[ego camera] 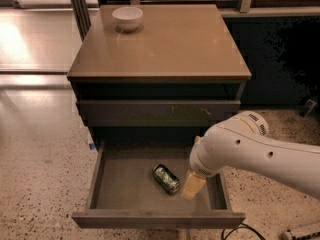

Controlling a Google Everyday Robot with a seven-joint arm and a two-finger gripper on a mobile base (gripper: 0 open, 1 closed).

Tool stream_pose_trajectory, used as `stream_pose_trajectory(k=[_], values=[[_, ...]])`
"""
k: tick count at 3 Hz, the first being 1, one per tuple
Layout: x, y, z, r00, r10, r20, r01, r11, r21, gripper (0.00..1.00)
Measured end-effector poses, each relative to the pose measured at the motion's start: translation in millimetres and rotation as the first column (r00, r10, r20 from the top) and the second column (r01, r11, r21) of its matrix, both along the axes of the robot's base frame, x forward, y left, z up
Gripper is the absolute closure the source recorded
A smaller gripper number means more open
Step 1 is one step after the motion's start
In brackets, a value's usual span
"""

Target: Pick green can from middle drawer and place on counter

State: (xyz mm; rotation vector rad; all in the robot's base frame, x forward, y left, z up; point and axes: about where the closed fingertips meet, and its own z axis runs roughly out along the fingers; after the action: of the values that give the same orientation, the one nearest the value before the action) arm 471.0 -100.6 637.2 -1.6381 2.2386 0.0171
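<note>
The green can (166,178) lies on its side on the grey-brown floor of the open middle drawer (125,186), near the middle. My gripper (192,185) hangs inside the drawer just right of the can, almost touching it; only a pale yellowish finger shows below the white arm (250,151). The can is not held. The tan counter (170,44) tops the cabinet above.
A white bowl (127,18) stands at the counter's back left corner. A closed drawer front with pale scuff marks (160,111) sits above the open drawer. Speckled floor (40,174) surrounds the cabinet. A dark wall is at the right.
</note>
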Motion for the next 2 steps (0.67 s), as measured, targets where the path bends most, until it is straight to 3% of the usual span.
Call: stream_pose_trajectory(k=[1, 2], values=[[0.7, 2.1, -12.9, 0.9999, 0.006, 0.010, -0.006, 1.000, 0.009, 0.00], [3.9, 16.3, -65.0, 0.9992, 0.026, 0.029, -0.027, 0.999, 0.040, 0.00]])
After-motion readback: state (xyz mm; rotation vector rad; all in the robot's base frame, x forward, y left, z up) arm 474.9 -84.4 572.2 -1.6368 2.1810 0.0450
